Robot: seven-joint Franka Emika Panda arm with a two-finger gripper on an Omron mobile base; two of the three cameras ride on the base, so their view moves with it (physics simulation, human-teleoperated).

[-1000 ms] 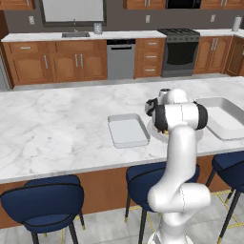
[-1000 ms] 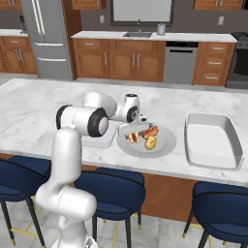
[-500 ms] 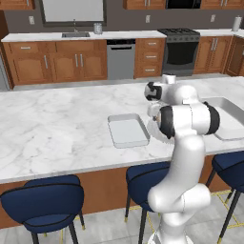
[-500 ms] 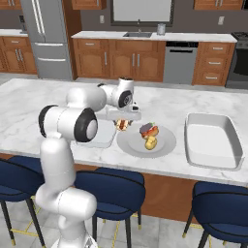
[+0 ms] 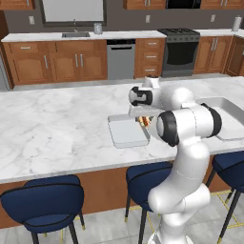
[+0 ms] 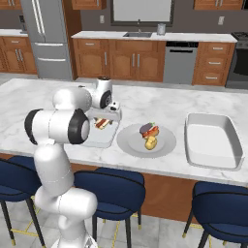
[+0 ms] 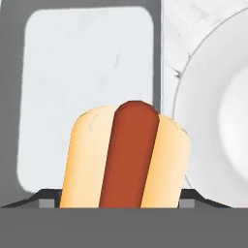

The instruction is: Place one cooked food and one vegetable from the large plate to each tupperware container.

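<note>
Hand view: the hot dog, a smooth red sausage lying in a pale tan split bun, sits between my pincer's jaws, grasped across the bun's flanks and hanging above the near rim of the smaller tupperware container. I judge it light and soft: the bun would dent under a hard squeeze, and the glossy sausage could slide out lengthwise, so the hold belongs on the bun's sides at mid-length, as it is now. The container below is a shallow pale grey rectangle with rounded corners, a raised rim and a flat matte floor. Just beside it curves the edge of the large plate, round, flat and glazed-looking. Right base view: my pincer carries the hot dog over that tray, while on the large plate rest a yellowish-tan rounded vegetable and, touching it, a reddish-orange piece of food I cannot identify, with a dark purple one behind. The larger tupperware container lies well apart on the veined white marble tabletop, hard and smooth.
</note>
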